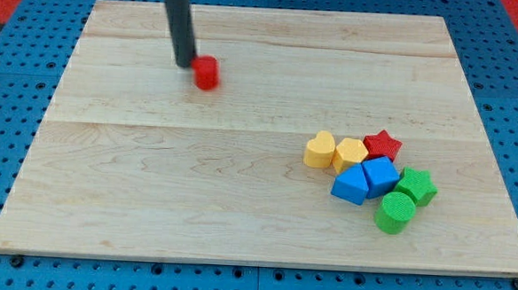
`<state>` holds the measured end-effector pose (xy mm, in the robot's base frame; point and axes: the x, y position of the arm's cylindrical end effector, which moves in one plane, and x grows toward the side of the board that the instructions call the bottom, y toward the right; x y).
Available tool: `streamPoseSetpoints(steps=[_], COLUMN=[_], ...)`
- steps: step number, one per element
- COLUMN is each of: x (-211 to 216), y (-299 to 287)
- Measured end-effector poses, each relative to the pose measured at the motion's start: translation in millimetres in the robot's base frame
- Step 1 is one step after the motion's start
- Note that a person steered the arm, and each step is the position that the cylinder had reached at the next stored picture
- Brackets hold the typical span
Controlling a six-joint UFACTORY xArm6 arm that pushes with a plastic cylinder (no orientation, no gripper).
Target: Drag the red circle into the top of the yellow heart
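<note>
Touching, seemingly, my tip (185, 64) flanks red circle (207, 72), near board (105, 208) top edge.

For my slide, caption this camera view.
My tip touches the red circle at its left, far from the yellow heart.

Red circle (207, 72) far from yellow heart (319, 150)

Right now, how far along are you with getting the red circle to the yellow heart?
Nothing is finished. In hand: my tip sits against the red circle, on its left, near the view's top. Left: the whole push down and right to the top of the yellow heart.
</note>
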<state>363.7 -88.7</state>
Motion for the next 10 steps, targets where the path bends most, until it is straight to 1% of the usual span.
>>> streamPoseSetpoints(steps=[1,2,3,4,5,6,7,8,9,10], x=[66,-4,-41,3,80,47,-3,38,65,45], y=[45,-6,-15,54,99,108,108,146,148,142])
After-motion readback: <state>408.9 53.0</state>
